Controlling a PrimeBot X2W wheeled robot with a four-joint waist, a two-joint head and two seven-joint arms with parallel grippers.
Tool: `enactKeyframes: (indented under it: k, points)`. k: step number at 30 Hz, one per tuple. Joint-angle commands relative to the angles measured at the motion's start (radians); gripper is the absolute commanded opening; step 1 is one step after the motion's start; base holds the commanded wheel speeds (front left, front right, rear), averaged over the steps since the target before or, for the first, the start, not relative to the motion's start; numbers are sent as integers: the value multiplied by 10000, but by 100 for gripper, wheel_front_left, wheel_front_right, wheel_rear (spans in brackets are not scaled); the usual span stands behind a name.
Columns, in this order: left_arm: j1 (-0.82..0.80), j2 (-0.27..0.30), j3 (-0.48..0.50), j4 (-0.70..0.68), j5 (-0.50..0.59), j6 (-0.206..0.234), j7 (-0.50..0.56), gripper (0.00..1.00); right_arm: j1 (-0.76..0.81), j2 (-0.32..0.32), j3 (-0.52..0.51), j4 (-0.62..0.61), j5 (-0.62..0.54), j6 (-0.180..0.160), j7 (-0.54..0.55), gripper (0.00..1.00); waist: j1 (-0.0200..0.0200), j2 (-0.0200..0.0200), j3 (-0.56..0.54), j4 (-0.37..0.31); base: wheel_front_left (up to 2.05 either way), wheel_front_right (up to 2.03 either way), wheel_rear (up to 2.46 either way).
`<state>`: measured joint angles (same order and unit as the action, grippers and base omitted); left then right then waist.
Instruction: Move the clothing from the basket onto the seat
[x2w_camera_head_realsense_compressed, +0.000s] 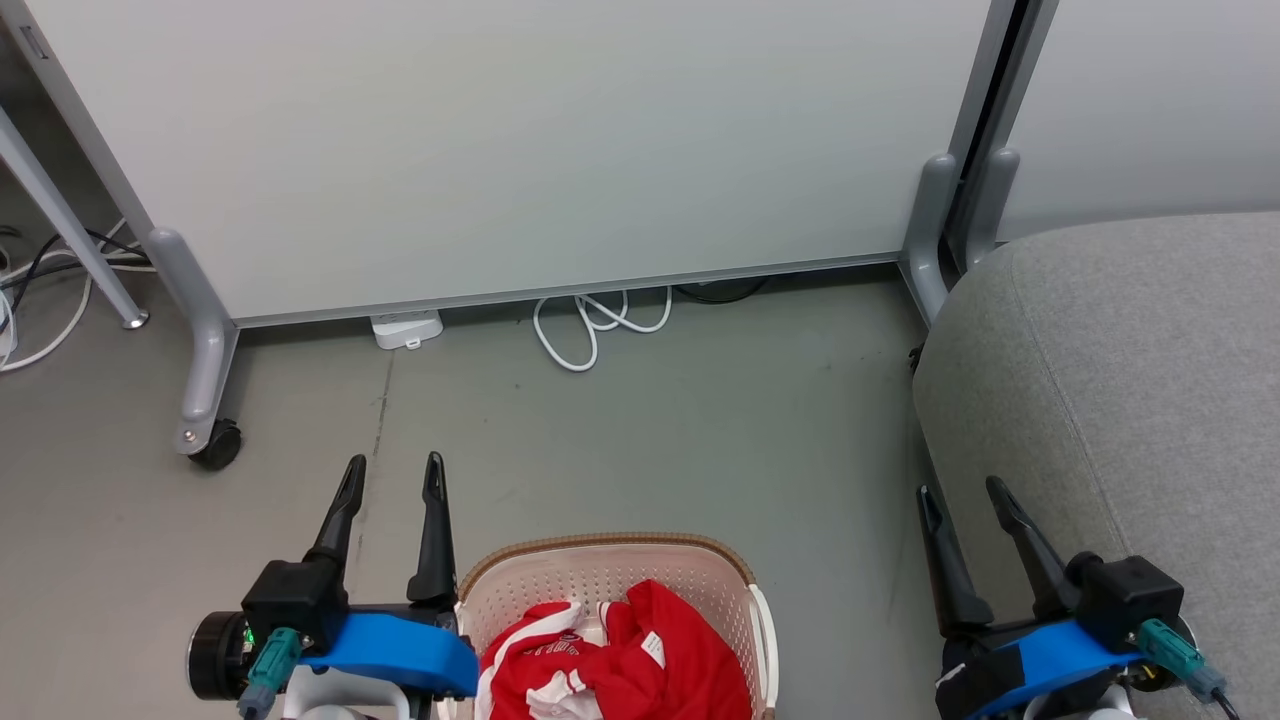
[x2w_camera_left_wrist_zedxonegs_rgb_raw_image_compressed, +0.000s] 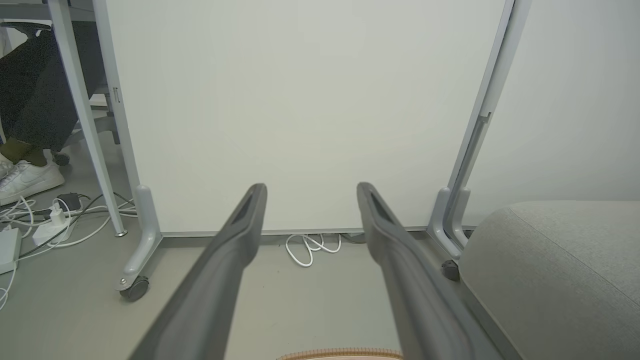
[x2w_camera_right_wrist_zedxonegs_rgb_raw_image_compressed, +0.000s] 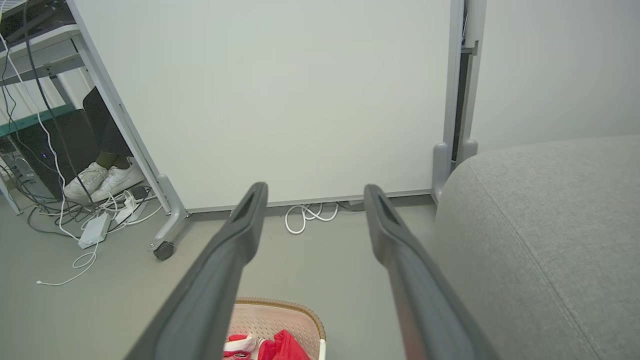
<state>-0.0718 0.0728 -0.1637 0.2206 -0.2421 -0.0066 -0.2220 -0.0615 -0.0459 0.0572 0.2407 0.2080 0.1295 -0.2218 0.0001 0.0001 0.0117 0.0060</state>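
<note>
Head view puts the basket at the bottom edge, between the two grippers, with the clothing heaped inside it below the brown rim and pressed toward the right wall. The left gripper is held just beside the basket's left side, its fingers spread apart with nothing gripped between them. The right gripper is likewise held wide and empty, well to the right of the basket, and is seen across the rounded left edge of the seat. A strip of bare floor is left between the basket's right side and the seat. Beyond the basket, open floor is seen up to a white panel, under whose lower edge a coiled cable and a power block are tucked. The panel's left leg is ended by a caster, well apart from the left gripper. In the right wrist view, a person's white shoes are seen past the panel's left edge.
</note>
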Motion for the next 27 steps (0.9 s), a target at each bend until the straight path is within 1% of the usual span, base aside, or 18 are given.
enactKeyframes:
  k: [1, 6, 12, 22, 27]
  points:
    - [-60, 3, 22, -3, 203, -75, -79, 100, 57, -63, 24, -58, -225, 19, -81, 100, -1, -1, -2, 6, 0, 0, 0]
    - [-62, -54, 28, 160, 553, -379, -178, 100, 72, -65, 44, -42, -588, 13, -181, 100, -1, -1, -22, 23, 0, 0, 0]
    - [-86, -110, 38, 411, 946, -626, -293, 100, 114, -67, 81, -18, -1026, 13, -289, 100, -1, -1, -52, 35, 0, 0, 0]
    - [-54, -189, 15, 738, 1472, -863, -449, 100, 203, -70, 78, 61, -1712, 14, -454, 100, -1, -1, -93, 62, 0, 0, 0]
    - [-53, -204, 63, 842, 1431, -918, -447, 100, 202, -67, -13, 132, -1629, 14, -446, 100, -1, -1, -101, 62, 0, 0, 0]
